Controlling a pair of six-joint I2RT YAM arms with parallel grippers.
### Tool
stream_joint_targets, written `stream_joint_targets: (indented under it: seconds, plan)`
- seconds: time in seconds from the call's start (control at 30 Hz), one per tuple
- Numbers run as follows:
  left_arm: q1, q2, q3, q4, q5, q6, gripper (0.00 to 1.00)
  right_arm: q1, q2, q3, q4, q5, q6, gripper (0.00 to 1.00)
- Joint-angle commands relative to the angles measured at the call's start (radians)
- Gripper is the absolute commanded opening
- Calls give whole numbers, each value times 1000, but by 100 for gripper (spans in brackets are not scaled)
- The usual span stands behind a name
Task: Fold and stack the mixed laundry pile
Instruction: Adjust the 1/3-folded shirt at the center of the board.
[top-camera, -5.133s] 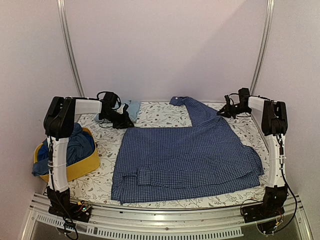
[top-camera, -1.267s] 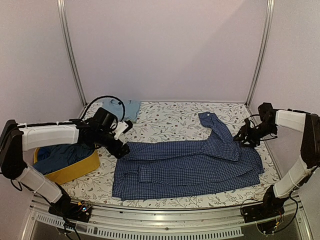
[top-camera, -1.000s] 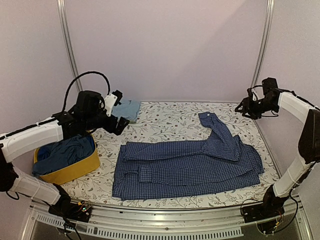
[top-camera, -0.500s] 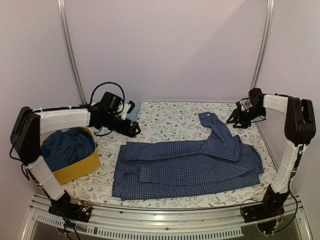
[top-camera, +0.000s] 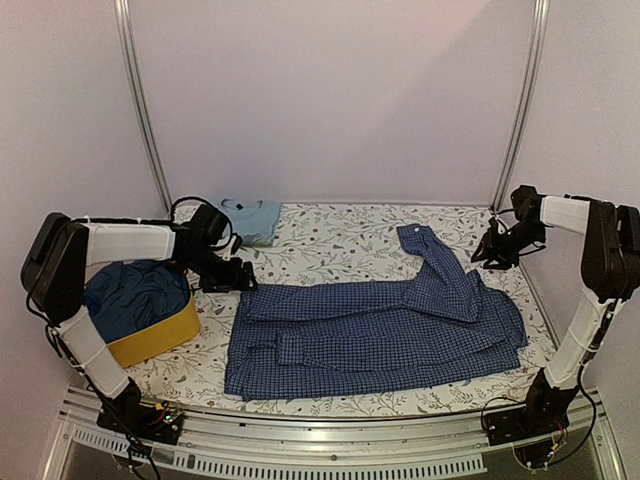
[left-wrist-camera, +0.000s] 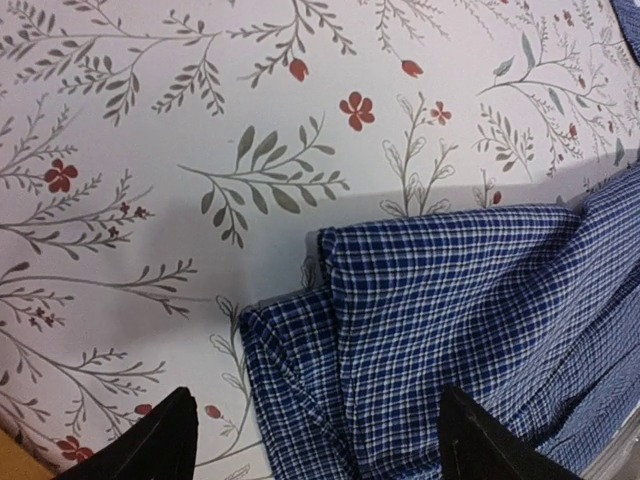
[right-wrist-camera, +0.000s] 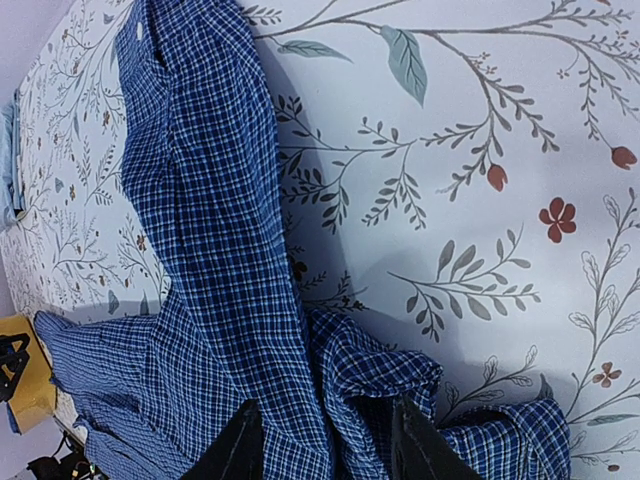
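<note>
Checked shirt (top-camera: 375, 325) lies spread and partly folded across the middle of the floral table cover (top-camera: 340, 235), with one sleeve running up toward the far edge. The yellow basket (top-camera: 165, 337) stands at the left of the table, just beside the shirt's left edge. It holds dark blue clothes (top-camera: 140, 295), bunched up to the rim. The light blue T-shirt (top-camera: 250, 218) lies flat at the far left of the cover, outside the basket.

The left gripper (top-camera: 240, 283) is at the shirt's far left corner. Its fingers (left-wrist-camera: 160, 445) stand wide apart and grip nothing. The right gripper (top-camera: 492, 255) is near the shirt's right side, by the sleeve. Its fingers (right-wrist-camera: 240, 440) stand apart over a bunched fold; whether they touch the fabric cannot be told.
</note>
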Motion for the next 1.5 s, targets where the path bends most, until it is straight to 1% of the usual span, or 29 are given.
stream_joint_targets:
  seconds: [0.0,0.2,0.3,0.4,0.5,0.6,0.7,0.77,0.8,0.9,0.97,1.13,1.3,1.33,1.37,1.4,1.43,1.47]
  plan:
    - [9,-37,-33,-15,51,-95,81,3,-39,-57,2,-20,23,42]
    - [9,-36,-51,9,84,-157,77,3,-27,-98,44,-72,30,43]
    - [10,-20,-57,41,109,-168,75,3,11,-102,72,-94,31,42]
    - [9,18,-27,44,109,-172,73,3,41,-102,96,-99,39,42]
    - [10,61,9,35,104,-176,69,3,57,-93,114,-101,42,39]
    - [9,97,36,36,110,-180,63,2,79,-71,118,-109,43,34]
    - [10,129,55,37,111,-184,53,-6,101,-49,116,-104,40,28]
    - [11,150,67,35,107,-185,44,-18,108,-39,116,-102,41,21]
    - [11,159,72,37,107,-182,38,-23,111,-34,116,-101,41,19]
    - [18,174,84,33,95,-186,13,-41,119,-23,114,-99,33,7]
    - [31,169,80,35,79,-193,1,-56,120,-22,115,-94,28,1]
    - [74,154,36,80,65,-217,0,-106,133,-43,162,-110,21,0]
    - [88,207,42,103,66,-213,0,-120,196,-56,200,-120,11,1]
    - [88,219,49,102,71,-209,0,-119,212,-54,202,-125,12,3]
    - [89,228,58,100,76,-204,0,-119,220,-48,197,-132,12,12]
    - [90,233,69,92,81,-199,2,-119,226,-38,183,-137,12,20]
    - [91,231,79,83,87,-189,17,-118,224,-29,167,-135,9,28]
    - [90,223,87,75,86,-183,31,-119,206,-16,147,-126,5,33]
